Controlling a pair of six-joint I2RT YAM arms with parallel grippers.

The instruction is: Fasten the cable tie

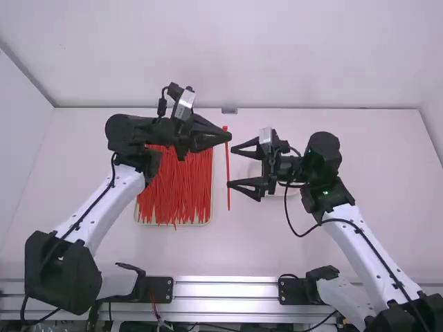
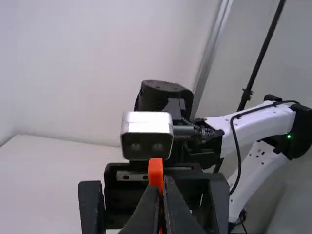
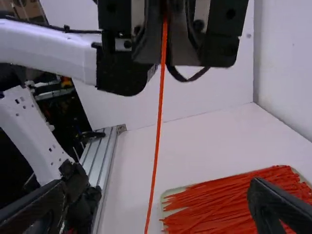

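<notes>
We see one thin red cable tie (image 1: 227, 169) hanging straight down, unfastened and not looped. Its upper end is pinched in the left pincer (image 1: 225, 137), with a short stub poking out above the fingertips. Just beside it, a heap of matching red ties (image 1: 176, 187) lies flat on the surface (image 1: 360, 152).

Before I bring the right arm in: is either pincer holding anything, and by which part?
The left pincer is shut on one red cable tie, just below its upper end. The right pincer is open, empty.
</notes>
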